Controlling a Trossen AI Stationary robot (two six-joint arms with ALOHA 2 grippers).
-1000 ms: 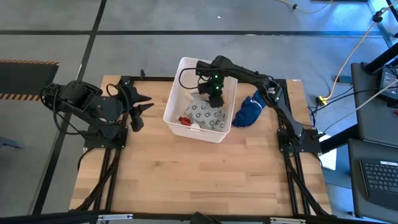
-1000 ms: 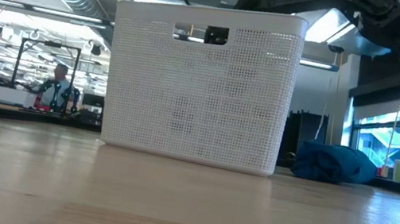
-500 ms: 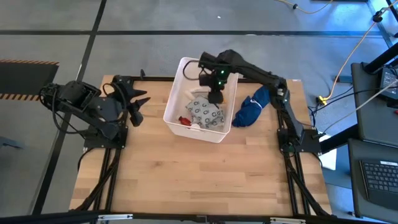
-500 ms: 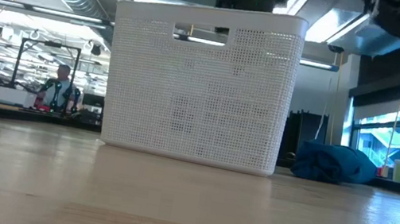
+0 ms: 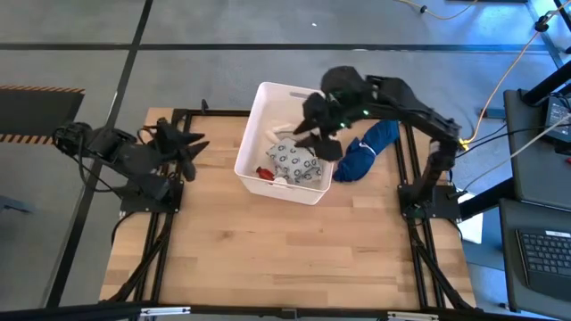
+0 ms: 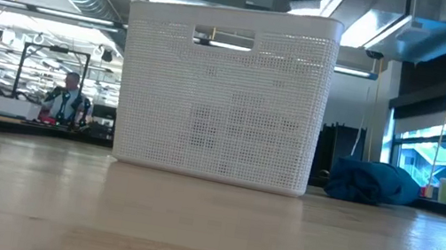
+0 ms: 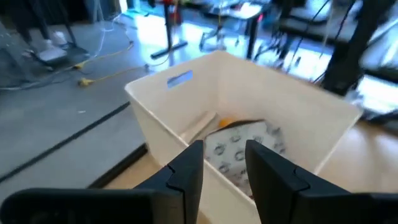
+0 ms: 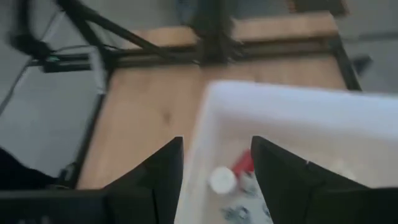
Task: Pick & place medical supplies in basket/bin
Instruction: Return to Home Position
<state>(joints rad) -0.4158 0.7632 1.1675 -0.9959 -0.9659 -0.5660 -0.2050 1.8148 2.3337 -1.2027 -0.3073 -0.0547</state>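
The white basket (image 5: pixel 259 134) stands on the table's far middle; in the low view its perforated wall (image 6: pixel 226 90) faces me. Inside lie a white dotted packet (image 5: pixel 294 162), a red vial (image 5: pixel 265 172) and a white bottle (image 8: pixel 221 179). The left wrist view shows the same packet (image 7: pixel 245 146) on the basket's floor. My right gripper (image 5: pixel 315 143) hangs open above the basket's right side, with nothing between its fingers (image 8: pixel 163 171). My left gripper (image 5: pixel 194 152) stands open at the table's left, pointing toward the basket, also with nothing in it.
A dark blue cloth bundle (image 5: pixel 361 153) lies on the table just right of the basket and also shows in the low view (image 6: pixel 373 183). The near half of the wooden table (image 5: pixel 285 250) is bare wood. Arm stands sit at the left and right edges.
My right gripper has risen out of the basket, tipping from pointing down to slanting. My left arm has drawn back a little toward the left edge and sunk. The dotted packet in the basket has shifted and changed shape.
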